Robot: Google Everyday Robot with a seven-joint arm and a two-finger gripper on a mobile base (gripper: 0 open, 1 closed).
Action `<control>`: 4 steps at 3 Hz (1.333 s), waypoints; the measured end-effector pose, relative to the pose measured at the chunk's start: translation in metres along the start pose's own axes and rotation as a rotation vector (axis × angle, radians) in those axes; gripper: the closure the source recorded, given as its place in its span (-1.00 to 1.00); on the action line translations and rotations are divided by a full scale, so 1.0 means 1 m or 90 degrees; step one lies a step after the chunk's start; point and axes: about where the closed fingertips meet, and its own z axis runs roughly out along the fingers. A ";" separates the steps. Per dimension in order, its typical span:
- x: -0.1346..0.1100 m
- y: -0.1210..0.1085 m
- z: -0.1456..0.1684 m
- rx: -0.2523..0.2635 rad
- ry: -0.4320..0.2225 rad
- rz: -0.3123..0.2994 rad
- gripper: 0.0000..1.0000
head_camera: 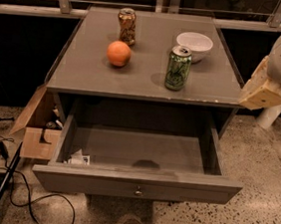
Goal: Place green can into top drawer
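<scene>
Starting at the left, we see an open cardboard box (pixel 35 125) on the floor beside the cabinet, with dark cables (pixel 4 170) trailing in front of it. The top drawer (pixel 98 178) is pulled fully out, its small knob (pixel 138 190) facing us, and inside it lies only a pale scrap of paper (pixel 78 157) in the front left corner, so the opening step looks done to us. On the cabinet top (pixel 85 68) stand a brown-gold can (pixel 126 25) at the back and an orange (pixel 118 53) just in front of it. Further right is the green can (pixel 177 68), upright near the front edge, with a white bowl (pixel 195 42) close behind it. The gripper (pixel 263 92) hangs off the cabinet's right side, well above the top and well apart from the green can, holding nothing; whether it is open or closed we cannot tell. We judge that reaching, grasping, carrying and lowering the can into the drawer all remain. Both cans carry lettering, and the scrap has dark marks, but we can read none of it and no brand.
</scene>
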 end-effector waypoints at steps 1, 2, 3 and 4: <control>-0.004 -0.006 0.025 0.028 -0.037 0.045 1.00; -0.008 -0.019 0.053 0.067 -0.089 0.086 1.00; -0.017 -0.037 0.047 0.115 -0.114 0.086 1.00; -0.013 -0.036 0.046 0.122 -0.103 0.090 1.00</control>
